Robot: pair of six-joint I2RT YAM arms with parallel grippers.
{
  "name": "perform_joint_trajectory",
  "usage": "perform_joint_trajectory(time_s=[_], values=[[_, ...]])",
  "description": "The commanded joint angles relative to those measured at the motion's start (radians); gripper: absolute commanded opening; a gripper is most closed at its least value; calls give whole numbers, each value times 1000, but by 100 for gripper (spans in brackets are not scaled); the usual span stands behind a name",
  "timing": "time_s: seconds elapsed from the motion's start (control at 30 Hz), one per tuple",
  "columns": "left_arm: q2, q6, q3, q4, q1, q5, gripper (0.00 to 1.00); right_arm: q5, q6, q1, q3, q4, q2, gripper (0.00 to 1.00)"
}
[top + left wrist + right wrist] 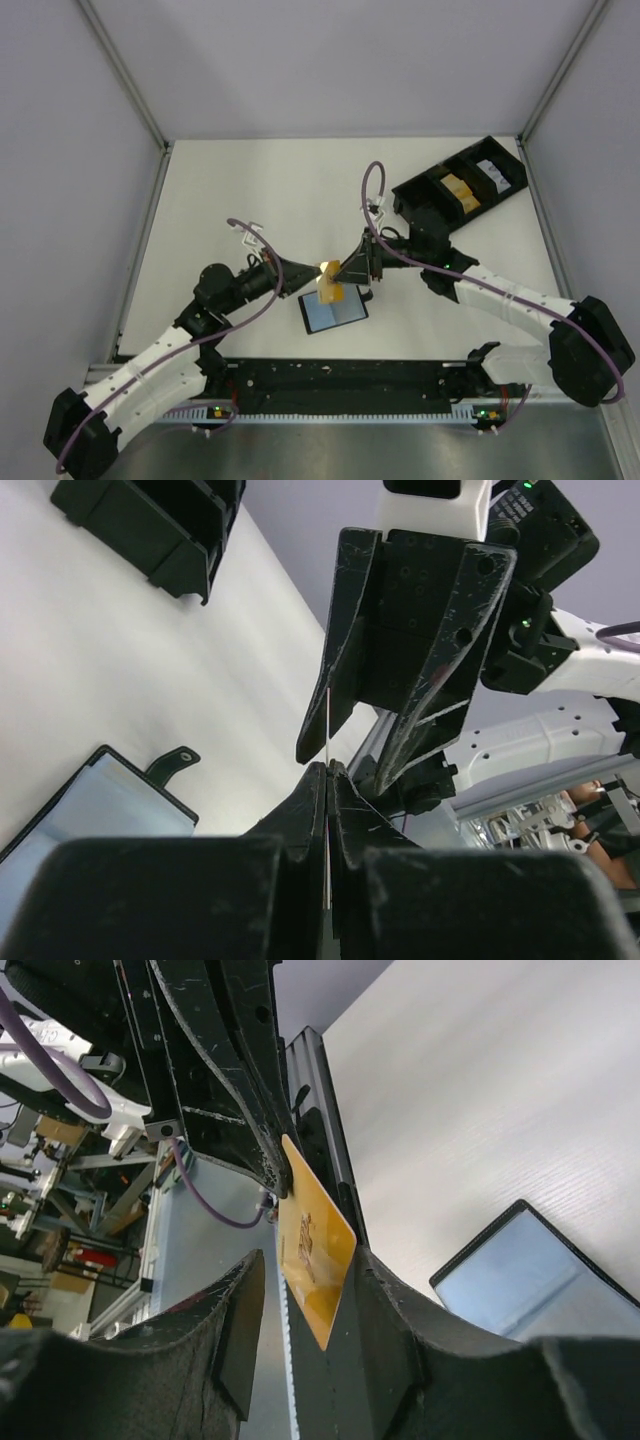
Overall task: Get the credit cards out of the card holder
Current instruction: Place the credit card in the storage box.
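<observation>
The left gripper (328,772) is shut on an orange-yellow card (315,1245), which is pinched by one edge and held upright in the air. In the left wrist view the card is seen only edge-on, as a thin line rising from between the closed fingertips.

The right gripper (345,270) is set directly opposite, tip to tip with the left one. Its jaws stand apart on either side of the card's free end. In the right wrist view a clear gap is seen on one side and the card lies close to the other finger, so no grip by this gripper is judged to be made yet.

Below and just beside the two grippers the holder (335,313) lies open on the table (250,190), blue-grey inside up, its tab (175,763) pointing right. No card is seen on the part of it that shows. Whether any is tucked inside cannot be told.

Well beyond the right gripper a black tray (412,192) lies, with something orange-yellow and something white in its compartments.

One card is thus judged to be out of the holder and at a hand-over between the arms. Setting it down is left to be done.
</observation>
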Motion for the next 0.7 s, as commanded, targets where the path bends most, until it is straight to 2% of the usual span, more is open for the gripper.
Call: perform_joint_trajectory(time_s=[0.0, 0.07, 0.1, 0.17, 0.23, 0.3, 0.37, 0.43, 0.5, 0.57, 0.67], values=[[19, -47, 38, 156, 4, 48, 0, -44, 10, 15, 26, 84, 10, 37], [28, -59, 37, 183, 6, 48, 0, -47, 18, 15, 23, 92, 9, 31], [34, -68, 35, 197, 6, 44, 0, -55, 24, 15, 20, 105, 7, 20], [42, -71, 37, 202, 4, 38, 0, -55, 31, 14, 17, 116, 1, 4], [45, -54, 34, 196, 6, 21, 2, -47, 38, 3, 13, 113, -11, 0], [28, -30, 37, 151, 6, -16, 17, -32, 51, -18, 10, 104, -28, 0], [2, 24, 60, 59, 7, -65, 45, -12, 55, -49, 15, 75, -48, 0], [-28, 102, 118, -89, 12, -137, 66, 29, 41, -87, 29, 3, -77, 0], [-50, 191, 196, -268, 13, -250, 81, 80, 32, -138, 49, -90, -108, 0], [-54, 286, 288, -446, 15, -374, 90, 158, 13, -208, 79, -201, -123, 0], [-36, 436, 426, -588, 15, -545, 96, 246, -1, -336, 118, -328, -126, 0]])
